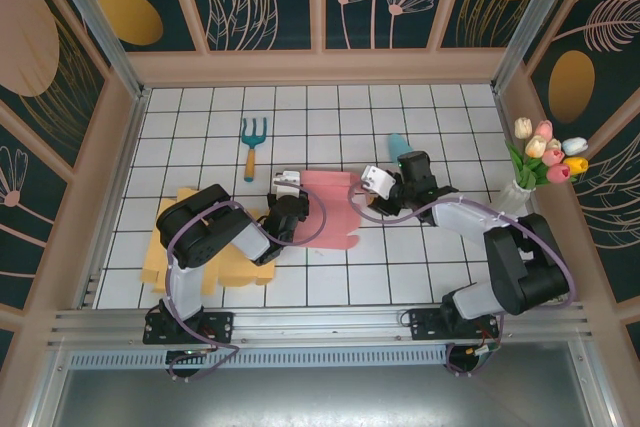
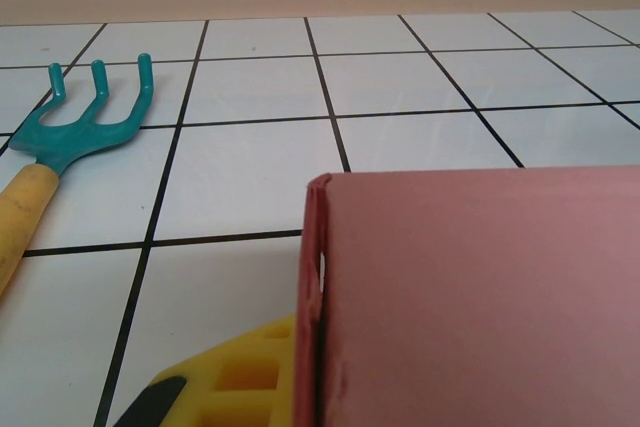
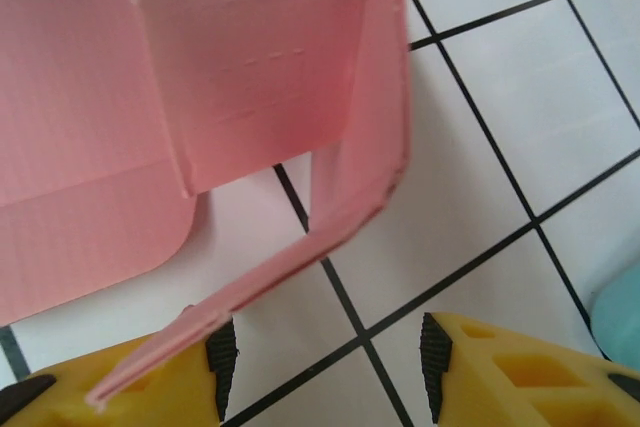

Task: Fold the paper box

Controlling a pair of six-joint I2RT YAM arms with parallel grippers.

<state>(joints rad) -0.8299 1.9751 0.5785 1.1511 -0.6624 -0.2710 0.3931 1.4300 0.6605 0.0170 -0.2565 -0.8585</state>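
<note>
Paper box [image 1: 330, 209]: pink card, part-folded, lying on the tiled surface [image 1: 420, 267] near the teal rake [image 1: 251, 142], to its right and closer to the arms. It looks light, thin and easily bent, so best taken at flap edges beside the creases. Left pincer [image 1: 300, 212], at the rake-side edge, is clamped on the card; right pincer [image 3: 327, 357], at the far edge, stands half open with a flap resting on one finger.

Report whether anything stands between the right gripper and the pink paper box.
Nothing visible does. The right gripper is open and right at the paper box: a bent-up flap of it runs down onto one of its fingers, with bare tile between the jaws.
</note>
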